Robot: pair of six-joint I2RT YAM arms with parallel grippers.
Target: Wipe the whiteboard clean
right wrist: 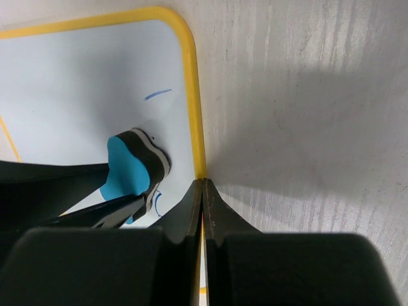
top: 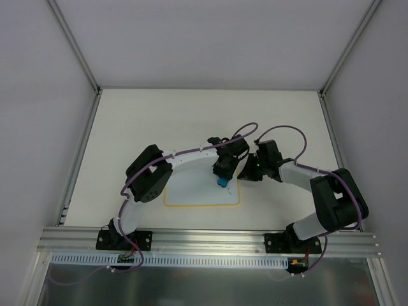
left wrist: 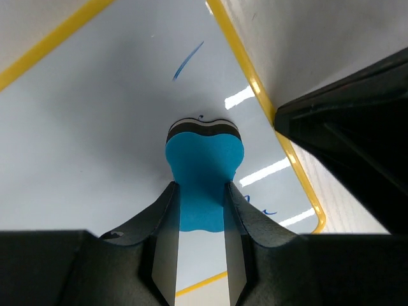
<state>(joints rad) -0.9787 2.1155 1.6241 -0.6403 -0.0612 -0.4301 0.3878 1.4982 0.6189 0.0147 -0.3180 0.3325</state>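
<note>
**Item 1, whiteboard** (top: 201, 196). Flat white board with rounded corners and a yellow border (right wrist: 189, 89). It lies flat on the worktop (top: 191, 115), close to the near edge and between the two arm bases. The left arm crosses over its far left part. One short blue stroke (left wrist: 188, 60) shows on the white surface near the right-hand border. Fainter blue traces sit close to the eraser; their form is too small to read.

**Item 2, eraser** (left wrist: 204, 162). Blue block with a dark and pale layered pad on its far face. The pad end meets the board surface in the right part of the board, just inside the border.

**Item 3, left hand** (left wrist: 201, 191). Both fingers are clamped on the flanks of the blue block, one on each side. It points down at the board from above.

**Item 4, right hand** (right wrist: 203, 183). The fingers are pressed together with nothing between them. Their tips sit at the board's right border, just beside the eraser. Whether they bear on the border cannot be told.

**Item 5, surroundings.** The worktop is pale and matt, enclosed by white walls. A metal rail (top: 210, 239) runs along the near edge and carries both arm bases. Purple cables (top: 284, 131) loop above the wrists.
</note>
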